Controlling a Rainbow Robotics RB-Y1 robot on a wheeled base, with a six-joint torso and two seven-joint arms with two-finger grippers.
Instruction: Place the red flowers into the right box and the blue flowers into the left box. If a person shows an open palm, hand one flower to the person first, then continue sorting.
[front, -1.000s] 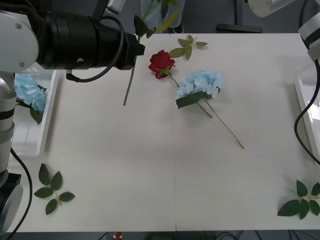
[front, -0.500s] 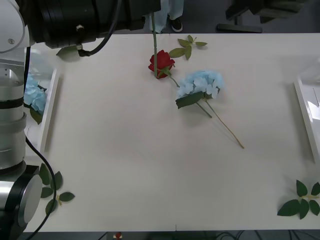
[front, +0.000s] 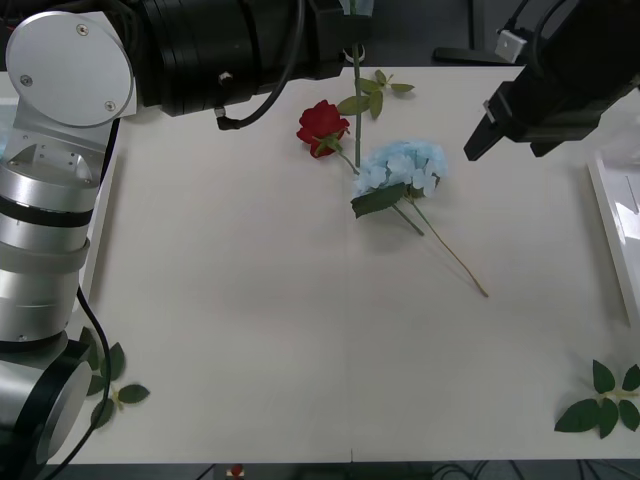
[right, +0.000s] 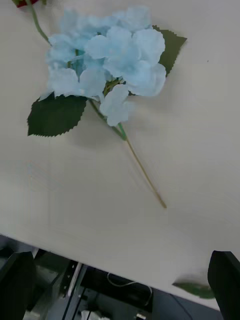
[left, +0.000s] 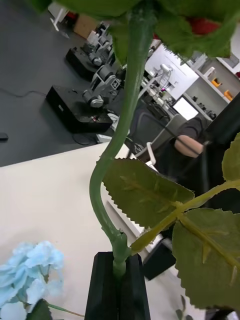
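Bench (front: 300, 350): pale, wide surface carrying the flowers, the loose leaf sprigs and a box at each side edge.
Left arm (front: 200, 50): reaches across the far left part of the bench, with its left hand (left: 119, 287) clenched on a green stem.
Right arm: comes in from the far right, with its right hand (front: 478, 140) above the bench near the blue flower; its fingers (right: 225, 280) are spread apart and grasp nothing.
Right box (front: 607, 230): thin white rim at the right edge of the bench.
Left box (front: 103, 215): a strip of white rim beside the left arm.
Blue flower (front: 400, 168): lies on the bench right of centre, its stem pointing toward the near right.
Red flower (front: 322, 124): lies on the bench just beside the blue flower, on its far left.
Held flower (left: 125, 130): leafy stem upright in the left hand, bloom hidden at the top; its stem hangs just beside the red flower.
Leaf sprigs (front: 600, 400): near right corner, near left corner and far edge.
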